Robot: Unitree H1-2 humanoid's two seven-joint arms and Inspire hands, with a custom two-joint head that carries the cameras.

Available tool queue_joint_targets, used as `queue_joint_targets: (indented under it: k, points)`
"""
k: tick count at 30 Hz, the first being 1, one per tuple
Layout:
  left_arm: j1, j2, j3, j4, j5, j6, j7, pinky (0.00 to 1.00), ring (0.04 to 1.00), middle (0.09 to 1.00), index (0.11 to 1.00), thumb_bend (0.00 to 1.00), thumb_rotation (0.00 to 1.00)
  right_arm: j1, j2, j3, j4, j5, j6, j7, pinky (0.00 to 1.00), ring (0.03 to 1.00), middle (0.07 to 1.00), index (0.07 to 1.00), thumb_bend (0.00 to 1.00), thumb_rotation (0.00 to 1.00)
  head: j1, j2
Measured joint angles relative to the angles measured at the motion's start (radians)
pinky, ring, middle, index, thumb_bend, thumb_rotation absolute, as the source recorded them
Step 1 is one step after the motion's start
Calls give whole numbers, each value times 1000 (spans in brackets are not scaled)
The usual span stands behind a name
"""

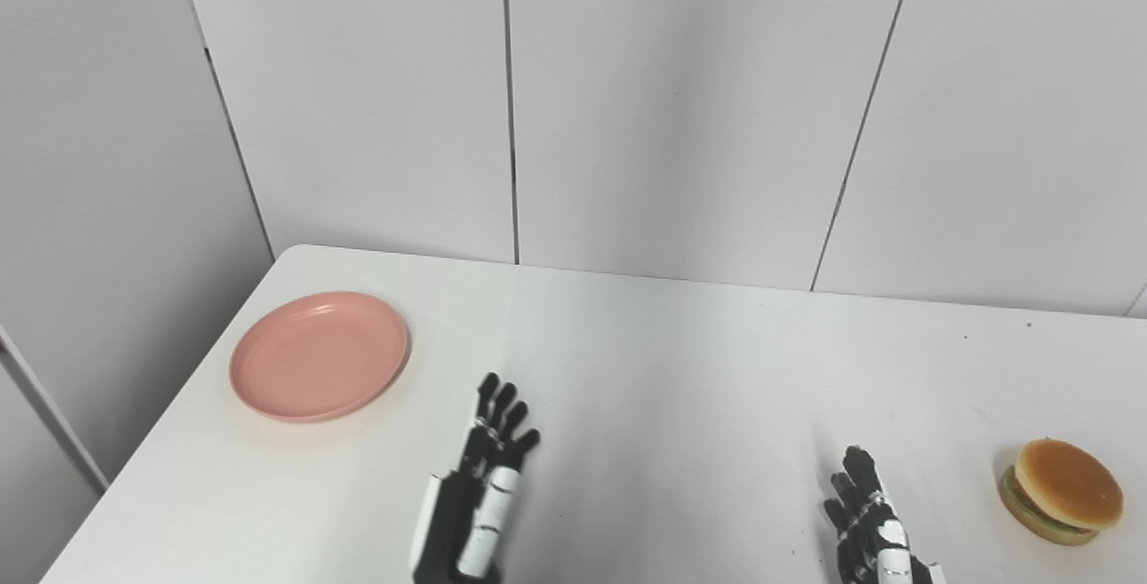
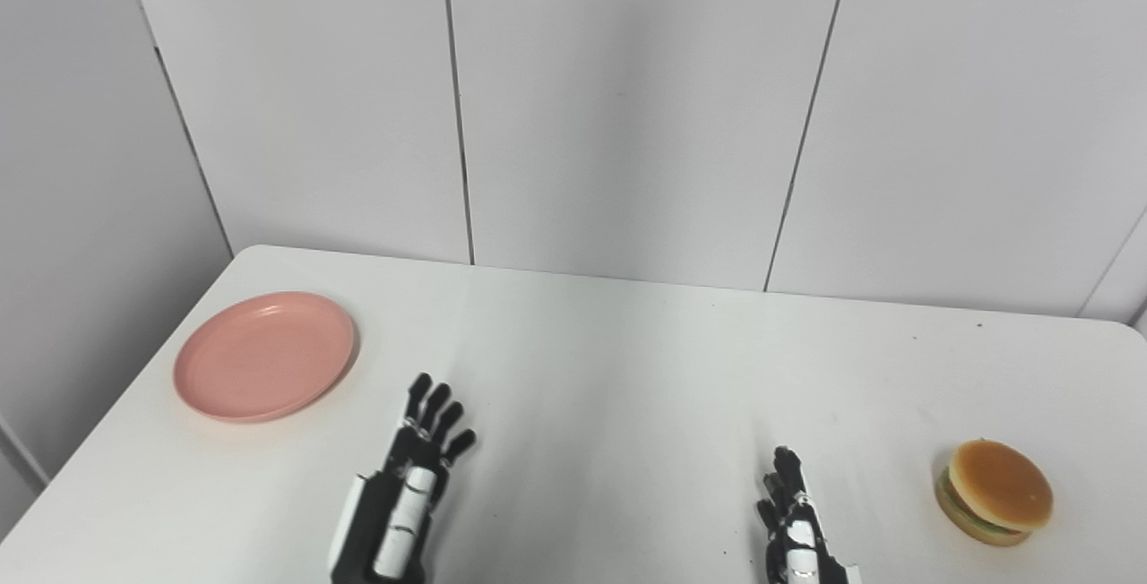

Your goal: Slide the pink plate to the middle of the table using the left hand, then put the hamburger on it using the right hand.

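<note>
Both hands are hovering low over the white table (image 1: 645, 360), fingers spread and holding nothing: the left hand (image 1: 479, 485) and the right hand (image 1: 874, 521). Ahead and left of the left hand, the pink plate (image 1: 319, 356) is lying near the table's corner. Just right of the right hand, the hamburger (image 1: 1062, 490) is sitting, apart from it.

Looks like a lab or test room. Bare white table (image 1: 645, 369) pushed against plain pale wall panels (image 1: 681, 100) with dark seams (no decor or household clutter), laid out only with a toy-like hamburger (image 1: 1062, 490) and pink plate (image 1: 319, 356).
</note>
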State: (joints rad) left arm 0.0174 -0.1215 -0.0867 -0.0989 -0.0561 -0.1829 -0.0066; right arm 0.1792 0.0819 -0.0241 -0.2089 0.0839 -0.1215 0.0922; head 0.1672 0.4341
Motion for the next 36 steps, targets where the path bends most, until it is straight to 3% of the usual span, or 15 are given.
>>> queue_joint_targets:
  k: [8, 13, 21, 31, 36]
  points:
    - [-150, 61, 102, -63, 1, 56, 24, 816, 906, 945, 976, 811, 766, 0, 1, 5, -4, -4, -1, -9, 1000, 992, 997, 940, 682, 1000, -5, 8]
    - [-237, 130, 155, -59, -2, 87, 25, 795, 889, 901, 889, 822, 748, 0, 1, 6, -6, -4, -1, -10, 1000, 990, 995, 938, 684, 1000, -3, 14]
    - [-317, 192, 234, -18, -76, 151, 25, 801, 868, 891, 881, 839, 702, 0, 1, 7, -8, -6, -1, -16, 1000, 975, 987, 928, 672, 1000, -2, 18]
    - [-409, 261, 348, 21, -203, 252, 25, 842, 977, 988, 923, 828, 749, 1, 1, 11, -11, -12, -1, -19, 997, 973, 986, 933, 641, 1000, -3, 25]
    - [-459, 301, 403, 108, -281, 310, 23, 845, 959, 977, 921, 857, 759, 2, 1, 14, -13, -12, 1, -19, 991, 970, 982, 930, 637, 1000, -2, 26]
